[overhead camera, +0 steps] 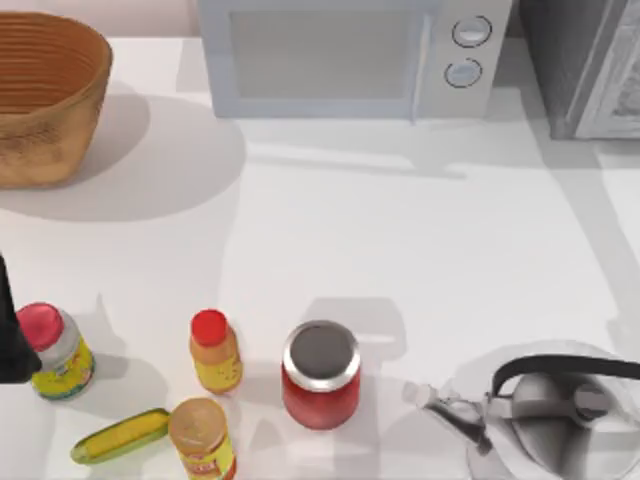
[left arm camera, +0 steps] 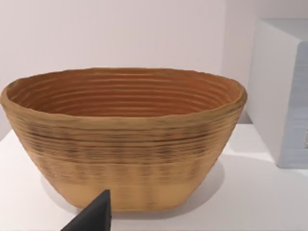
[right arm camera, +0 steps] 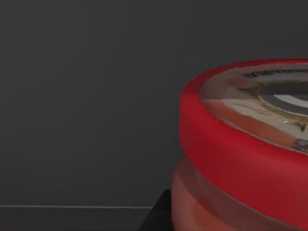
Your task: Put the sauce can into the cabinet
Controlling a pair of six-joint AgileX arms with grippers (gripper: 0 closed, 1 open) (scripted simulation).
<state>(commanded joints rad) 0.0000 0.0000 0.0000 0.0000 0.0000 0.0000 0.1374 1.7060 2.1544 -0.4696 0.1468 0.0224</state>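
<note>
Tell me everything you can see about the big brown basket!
The basket is a big oval bowl, tan outside and orange-brown inside, with ridged rings all around, like woven or coiled fibre. It stands upright and open at the top view's far left corner of the white table, left of the microwave. From above, nothing shows inside or touching it.

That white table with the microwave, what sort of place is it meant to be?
Most likely a make-believe kitchen counter, computer-drawn. A microwave stands at the back beside a dark cabinet, a kettle sits at the front right, and jars and bottles of food stand at the front left.
</note>
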